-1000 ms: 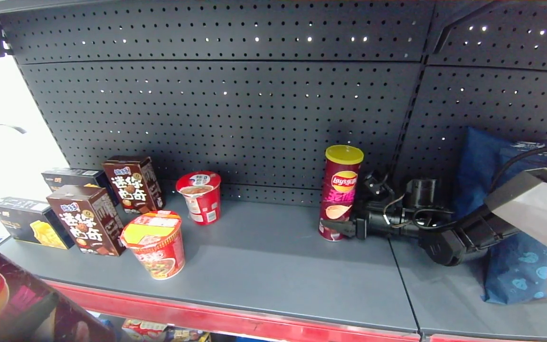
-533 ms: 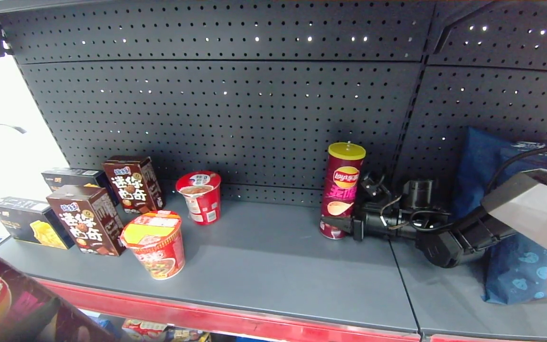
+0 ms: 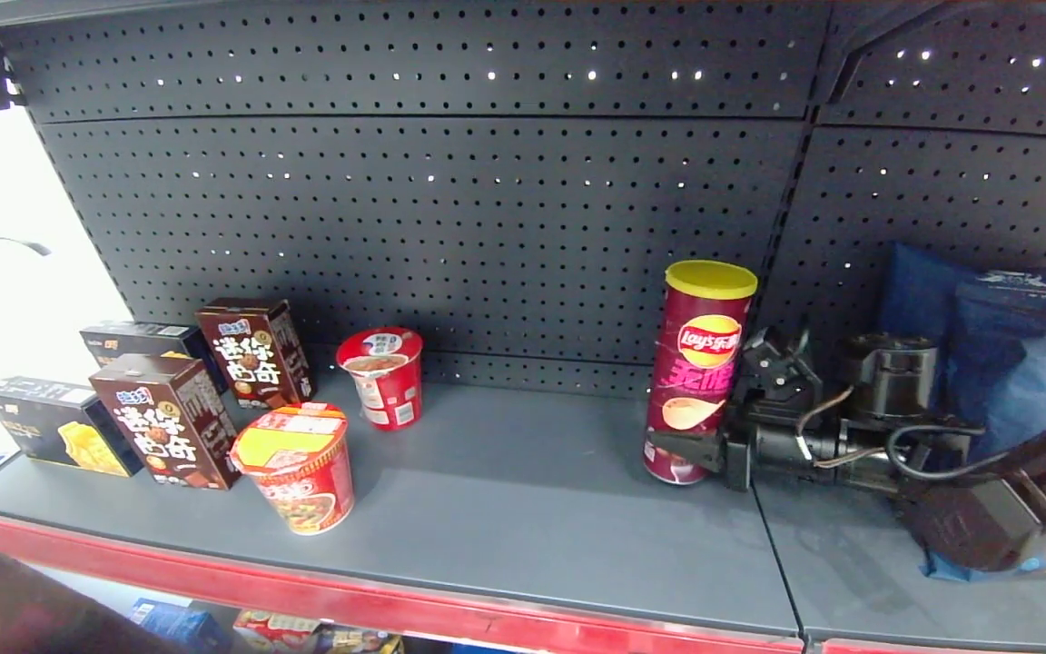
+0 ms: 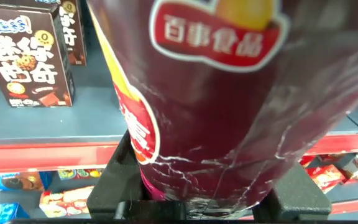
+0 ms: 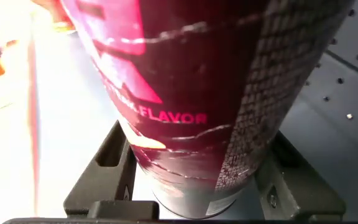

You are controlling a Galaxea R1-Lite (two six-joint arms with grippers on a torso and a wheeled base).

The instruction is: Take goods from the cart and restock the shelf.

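Clamped right gripper (image 3: 682, 451) low around tall maroon cylindrical chip can with yellow lid (image 3: 703, 363), near-upright just above grey metal shelf (image 3: 523, 509), near blue snack bags (image 3: 1022, 336). Not yet released. Gripped second maroon chip can (image 4: 216, 93) in left gripper (image 4: 207, 196), before the shelf; judged left to place.

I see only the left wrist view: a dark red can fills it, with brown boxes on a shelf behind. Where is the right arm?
Observer: The right jaws grip another can, with a yellow lid, upright at the shelf.
Operator: What is beside it?
Observer: Close on its right stand blue bags.
Operator: And on its left?
Observer: Bare shelf, then a red cup farther left.
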